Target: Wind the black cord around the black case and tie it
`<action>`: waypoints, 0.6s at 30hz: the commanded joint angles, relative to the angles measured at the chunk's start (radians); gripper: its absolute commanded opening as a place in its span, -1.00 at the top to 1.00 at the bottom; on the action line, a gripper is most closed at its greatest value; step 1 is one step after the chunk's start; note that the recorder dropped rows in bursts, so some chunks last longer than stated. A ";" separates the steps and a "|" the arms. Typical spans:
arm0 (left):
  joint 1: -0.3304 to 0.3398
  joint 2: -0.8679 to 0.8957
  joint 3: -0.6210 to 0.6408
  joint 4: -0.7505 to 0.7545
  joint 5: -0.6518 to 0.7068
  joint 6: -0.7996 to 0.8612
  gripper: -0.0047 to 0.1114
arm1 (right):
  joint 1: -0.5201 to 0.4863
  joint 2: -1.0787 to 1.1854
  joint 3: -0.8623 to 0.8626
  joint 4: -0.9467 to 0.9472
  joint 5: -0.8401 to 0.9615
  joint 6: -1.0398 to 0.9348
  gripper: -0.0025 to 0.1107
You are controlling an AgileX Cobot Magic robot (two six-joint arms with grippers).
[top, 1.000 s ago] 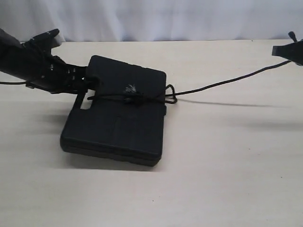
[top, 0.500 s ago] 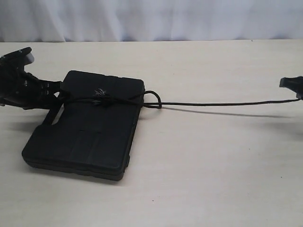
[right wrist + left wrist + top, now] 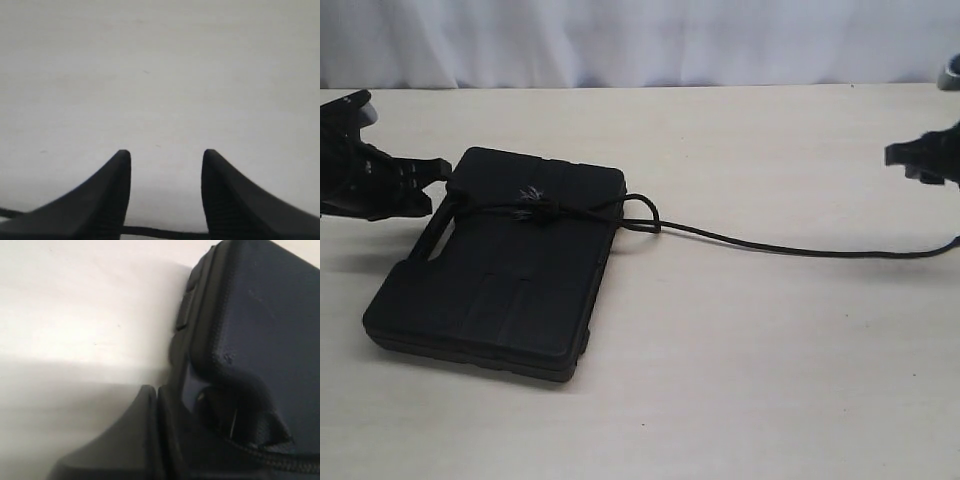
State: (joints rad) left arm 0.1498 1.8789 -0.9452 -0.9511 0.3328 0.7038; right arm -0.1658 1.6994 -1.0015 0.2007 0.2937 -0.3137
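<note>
The black case [image 3: 510,290] lay flat on the left part of the tabletop [image 3: 770,380], where it had been half a second before, with the black cord [image 3: 770,247] crossing its upper face through a frayed knot [image 3: 532,200] and looping off its right edge. What had changed was the cord's long tail. It had run taut through the air to my right tool [image 3: 905,158], and now it sagged onto the tabletop in a shallow curve toward the right edge of the exterior view, where its end was cut off. My right tool had let go and risen. Its wrist view showed it [image 3: 165,155] parted, nothing between the fingers, the cord [image 3: 160,231] lying below. My left tool [image 3: 438,172] had closed, and in its wrist view it [image 3: 157,405] was pressed together on nothing I could see, just beside the case's [image 3: 260,315] handle corner. I could not tell whether it touched. Most of that arm was cut off.
</note>
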 commanded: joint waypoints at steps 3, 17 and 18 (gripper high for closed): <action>0.000 -0.002 0.002 -0.012 0.026 0.006 0.92 | 0.241 0.015 -0.149 -0.019 0.164 -0.180 0.19; 0.000 -0.002 -0.098 0.141 0.264 0.078 0.92 | 0.506 0.314 -0.361 -0.251 0.222 -0.180 0.19; 0.000 -0.002 -0.098 0.220 0.251 0.076 0.92 | 0.506 0.323 -0.361 -0.249 0.209 -0.180 0.19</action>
State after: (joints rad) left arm 0.1502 1.8804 -1.0378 -0.8326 0.6031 0.7934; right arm 0.3394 2.0106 -1.3566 -0.0367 0.5327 -0.4888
